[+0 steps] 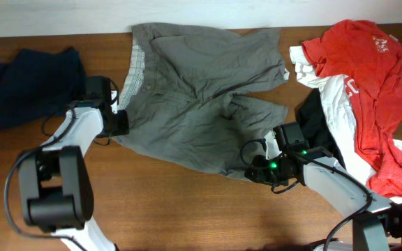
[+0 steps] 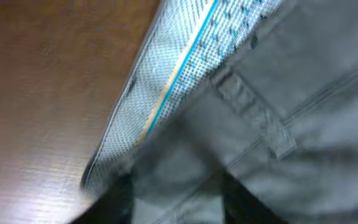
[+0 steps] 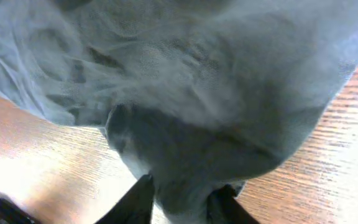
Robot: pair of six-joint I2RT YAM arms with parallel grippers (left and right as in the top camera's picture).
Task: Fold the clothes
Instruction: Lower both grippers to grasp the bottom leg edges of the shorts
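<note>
Grey-green shorts (image 1: 194, 90) lie spread flat on the wooden table (image 1: 173, 209), waistband to the left. My left gripper (image 1: 121, 122) is at the waistband's lower left corner; in the left wrist view its fingers (image 2: 179, 205) are still partly open, closing on the grey cloth (image 2: 291, 74) beside the dotted white waistband lining (image 2: 166, 93). My right gripper (image 1: 257, 171) is at the lower right leg hem; in the right wrist view its fingers (image 3: 182, 202) are closing around a bunched fold of the shorts (image 3: 197, 93) just above the wood.
A dark navy garment (image 1: 33, 84) lies folded at the far left. A red shirt (image 1: 368, 77), a white garment (image 1: 340, 104) and a black one (image 1: 316, 118) are piled at the right, close to my right arm.
</note>
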